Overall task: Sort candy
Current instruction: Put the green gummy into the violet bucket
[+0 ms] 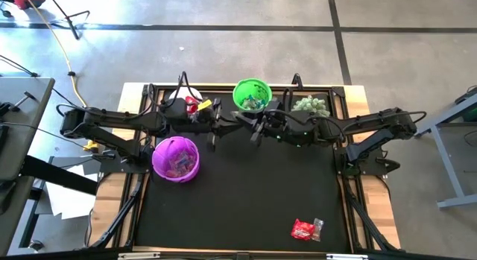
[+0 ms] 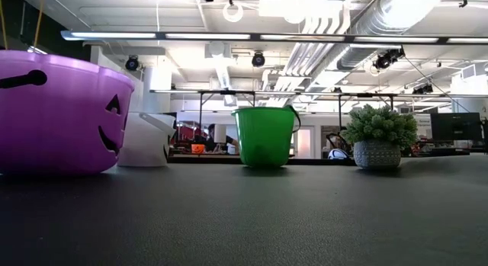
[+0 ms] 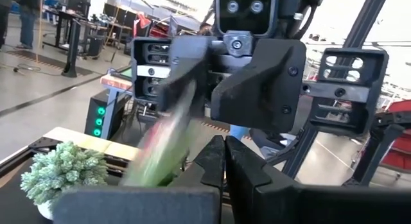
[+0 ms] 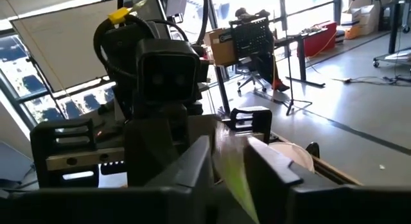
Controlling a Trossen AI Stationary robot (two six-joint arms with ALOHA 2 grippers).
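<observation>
Both grippers meet in mid-air beside the green bucket (image 1: 252,94). The left gripper (image 1: 240,126) is closed, seemingly on nothing; the right gripper's (image 1: 256,130) grip on a blurred green strip is unclear. Loose candy (image 1: 307,229) lies near the mat's front edge, more fills the purple pumpkin pail (image 1: 176,158), and a potted plant (image 1: 311,105) stands behind.

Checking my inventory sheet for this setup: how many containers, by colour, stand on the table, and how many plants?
Purple bucket: 1
Green bucket: 1
White bucket: 1
Potted plant: 1
Total: 4
</observation>
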